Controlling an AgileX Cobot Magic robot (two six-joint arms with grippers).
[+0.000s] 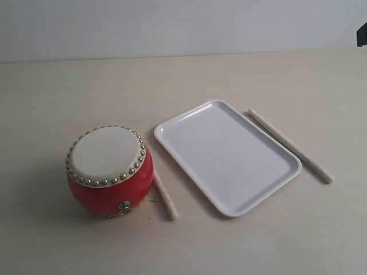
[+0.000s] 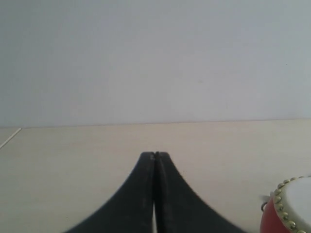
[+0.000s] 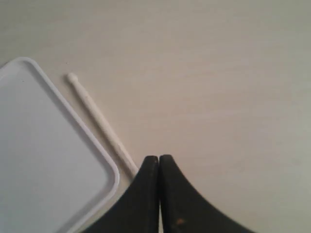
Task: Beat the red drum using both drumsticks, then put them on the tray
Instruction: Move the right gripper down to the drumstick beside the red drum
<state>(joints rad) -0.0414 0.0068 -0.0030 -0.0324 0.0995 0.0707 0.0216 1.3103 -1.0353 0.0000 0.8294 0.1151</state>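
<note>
The red drum (image 1: 109, 172) with cream skin and gold studs stands at the front left of the table; its edge (image 2: 291, 208) shows in the left wrist view. One pale drumstick (image 1: 165, 197) lies on the table against the drum's right side. The other drumstick (image 1: 289, 145) lies just right of the white tray (image 1: 226, 154), parallel to its long rim; it also shows as a stick (image 3: 99, 121) beside the tray (image 3: 43, 160). My left gripper (image 2: 155, 156) is shut and empty, left of the drum. My right gripper (image 3: 159, 158) is shut and empty above that stick's near end.
Pale wooden tabletop (image 1: 57, 86) runs back to a plain white wall (image 1: 172, 23). A dark bit of arm (image 1: 362, 34) pokes in at the exterior view's top right edge.
</note>
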